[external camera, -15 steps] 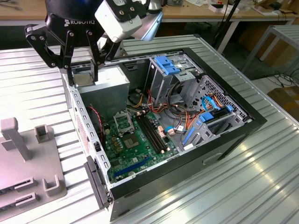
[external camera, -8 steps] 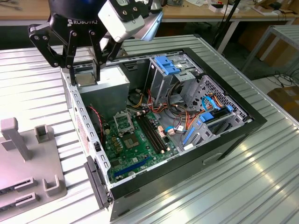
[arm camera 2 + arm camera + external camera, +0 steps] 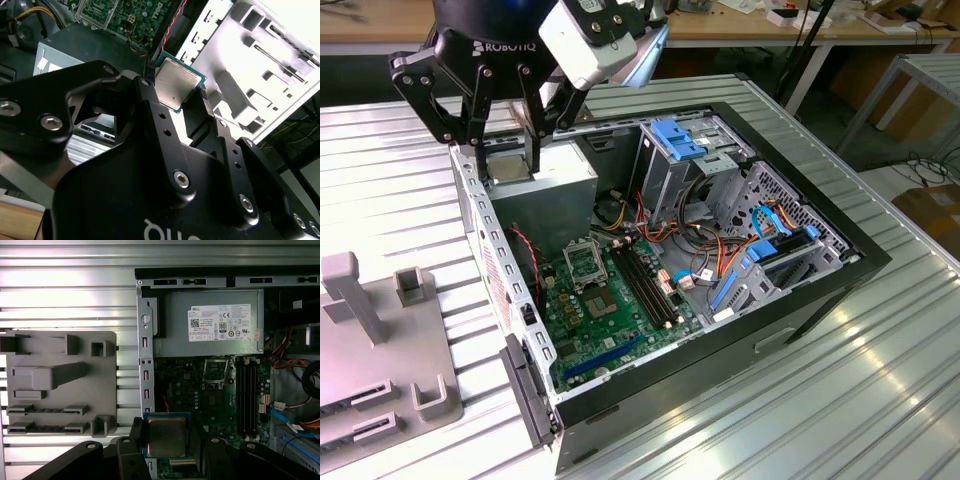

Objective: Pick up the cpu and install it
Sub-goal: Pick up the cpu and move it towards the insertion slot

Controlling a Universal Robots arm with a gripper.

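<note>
Clamping the cpu (image 3: 510,166) by two opposite edges, the gripper (image 3: 508,160) has its fingers (image 3: 160,120) set only as far apart as the chip is wide, one pad against each side, with the chip lying flat between them. The cpu is a thin square: a dull, brushed-metal lid with rounded corners sits on a green board that shows as a narrow border around it in both wrist views. The fingers are matt black, jointed metal links with silver screw heads. The chip hangs in the air over the wall of the open computer case (image 3: 860,255) on the exterior view's left, just beside the grey sheet-metal power supply (image 3: 560,190) with its white label. It is well apart from the socket (image 3: 582,262), a small square metal frame on the green motherboard (image 3: 620,315), which lies flat at the bottom of the case. Beside the socket run long black memory slots (image 3: 645,285). Past them, blue plastic drive brackets (image 3: 675,140) and bundles of red, orange and yellow cables (image 3: 710,240) crowd the case. The perforated steel side rail (image 3: 145,370) is pale and shiny. Outside the case, on the ribbed, reflective metal table (image 3: 820,400), rests a matt grey plastic fixture (image 3: 60,385) with blocky posts and slots.
</note>
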